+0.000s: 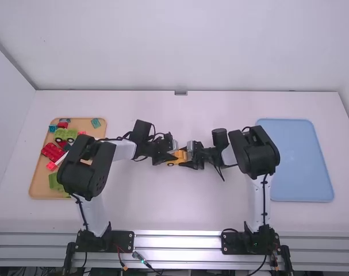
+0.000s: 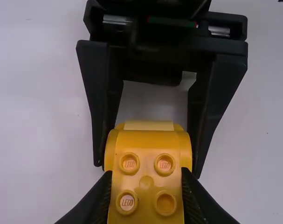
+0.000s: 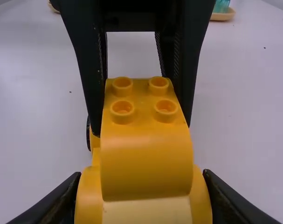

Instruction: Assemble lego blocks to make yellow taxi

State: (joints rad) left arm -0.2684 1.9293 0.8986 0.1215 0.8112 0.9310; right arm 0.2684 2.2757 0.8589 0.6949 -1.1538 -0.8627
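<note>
Well, the tan tray (image 1: 39, 187) holds multicoloured blocks (image 1: 52, 152).

I show a yellow plastic brick (image 3: 146, 144), curved-sloped and four-studded, studs up, atop a yellow plastic car base (image 3: 203, 200) with a black wheel (image 3: 88, 133); left jaws clasp the studded end, right jaws the base's rounded sides.

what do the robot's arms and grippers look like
The left arm and right arm match: white links, bulky black joints, thin black cables along them. Each ends in a black gripper whose two jaws are long and narrow toward the tip. The right gripper's body shows small silvery parts and a thin green strip with a red end.
</note>
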